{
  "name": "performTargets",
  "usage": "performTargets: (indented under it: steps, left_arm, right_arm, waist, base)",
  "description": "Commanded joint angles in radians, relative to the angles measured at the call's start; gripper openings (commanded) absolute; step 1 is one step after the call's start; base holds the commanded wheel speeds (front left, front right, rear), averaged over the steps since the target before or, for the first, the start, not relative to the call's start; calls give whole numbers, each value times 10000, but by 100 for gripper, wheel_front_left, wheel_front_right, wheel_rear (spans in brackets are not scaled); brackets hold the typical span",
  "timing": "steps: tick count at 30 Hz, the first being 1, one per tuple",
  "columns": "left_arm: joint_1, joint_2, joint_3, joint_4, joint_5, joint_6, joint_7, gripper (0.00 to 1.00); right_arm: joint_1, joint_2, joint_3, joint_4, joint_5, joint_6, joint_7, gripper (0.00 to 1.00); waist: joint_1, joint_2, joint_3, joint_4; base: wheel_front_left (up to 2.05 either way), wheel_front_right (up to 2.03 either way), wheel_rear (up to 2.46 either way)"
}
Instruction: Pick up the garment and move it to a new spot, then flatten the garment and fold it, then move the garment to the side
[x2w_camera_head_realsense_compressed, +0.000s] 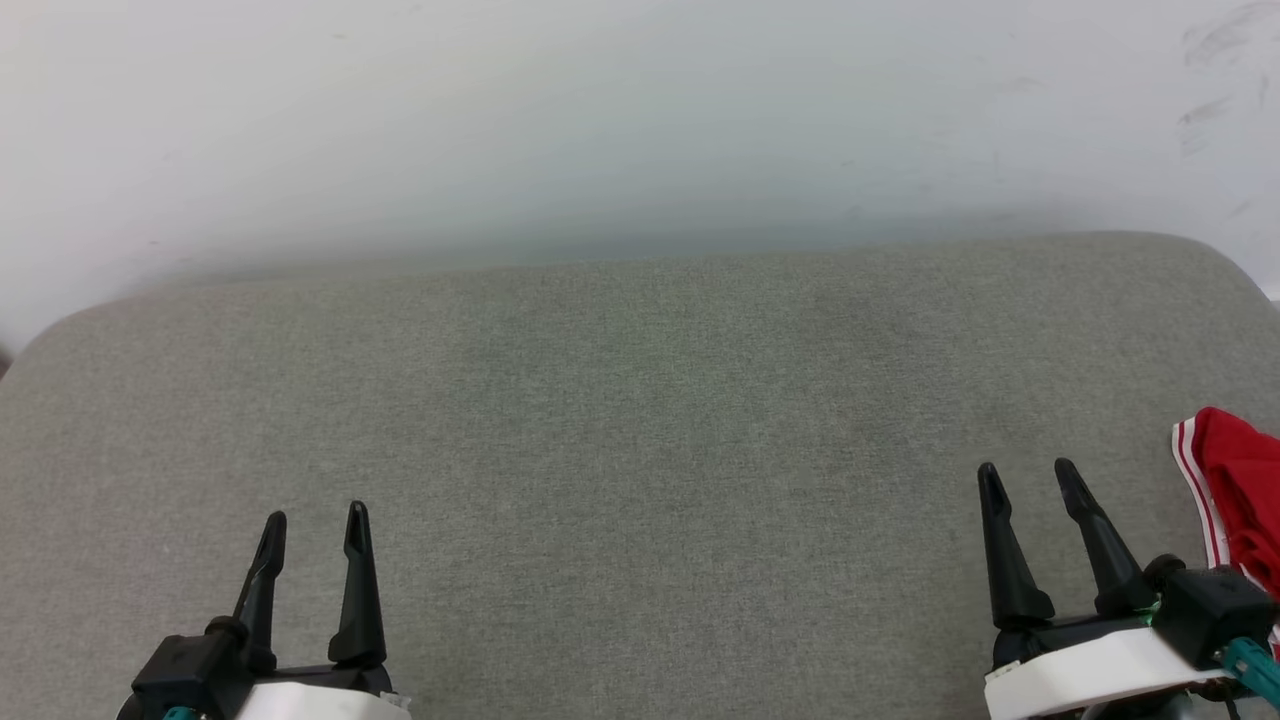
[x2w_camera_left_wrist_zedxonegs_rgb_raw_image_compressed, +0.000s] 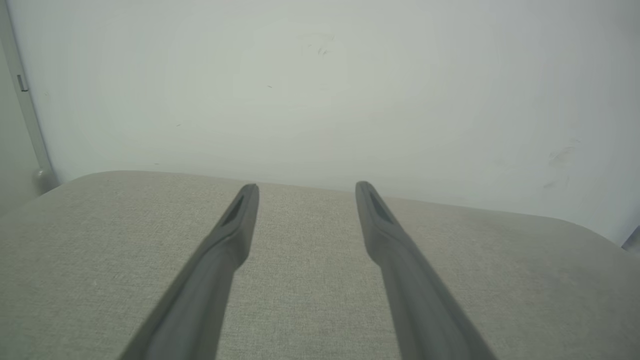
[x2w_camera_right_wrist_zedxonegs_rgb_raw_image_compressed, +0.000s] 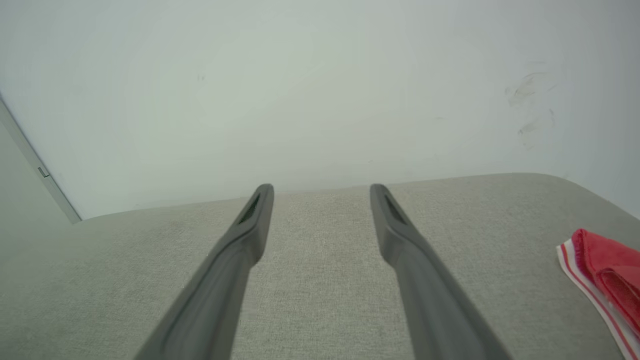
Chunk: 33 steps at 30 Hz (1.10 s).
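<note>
The garment (x2w_camera_head_realsense_compressed: 1240, 490) lies at the far right edge of the grey pad (x2w_camera_head_realsense_compressed: 640, 420), to the right of the right gripper (x2w_camera_head_realsense_compressed: 1027, 468) and apart from its fingers. Only part of it is in the picture, a bunched red fold with a red-and-white striped trim (x2w_camera_head_realsense_compressed: 1195, 490) along its left side. The rest is cut off by the frame, so its full shape and the lettering cannot be told. The visible piece is longer than it is wide, and its long axis runs from the wall (x2w_camera_head_realsense_compressed: 640, 120) back toward the robot. Its rounded end points toward the wall, and the trim follows the same line. In the right wrist view the garment (x2w_camera_right_wrist_zedxonegs_rgb_raw_image_compressed: 607, 260) sits at the lower right, flat on the pad, with the striped edge facing the fingers.

The right gripper hovers well above the pad with its two fingers spread and nothing between them. The left gripper (x2w_camera_head_realsense_compressed: 316, 515) sits at the lower left, well apart from the garment, its fingers also spread and bare. Both point toward the wall. The left wrist view shows its fingers (x2w_camera_left_wrist_zedxonegs_rgb_raw_image_compressed: 235, 235) above bare pad.
</note>
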Motion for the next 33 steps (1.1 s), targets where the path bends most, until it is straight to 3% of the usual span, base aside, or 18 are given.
performTargets:
  steps: [1,6,7,11,33]
  left_arm:
    - [76,-16,-30,34,-67,37,-22,100]
    - [74,-15,-65,44,-190,52,-22,100]
    - [6,-2,-44,39,-175,11,0,0]
    - [46,-17,-38,374,-259,-2,64,0]
    - [-599,-13,122,953,-4177,-104,1145,0]
  right_arm:
    - [-98,50,-45,9,261,-7,-110,100]
    - [-70,55,22,29,229,-7,-140,100]
    - [-1,12,17,29,280,0,-119,0]
    - [129,12,43,305,368,0,-108,0]
    - [-374,-206,-108,840,4597,-1,603,0]
  waist:
    - [1,0,-14,-18]
    - [1,0,-45,-31]
    - [1,0,-44,-32]
    - [1,0,-45,-30]
    - [1,0,-44,69]
  base:
    - [0,0,0]
    - [0,0,0]
    - [0,0,0]
    - [0,0,0]
    - [0,0,0]
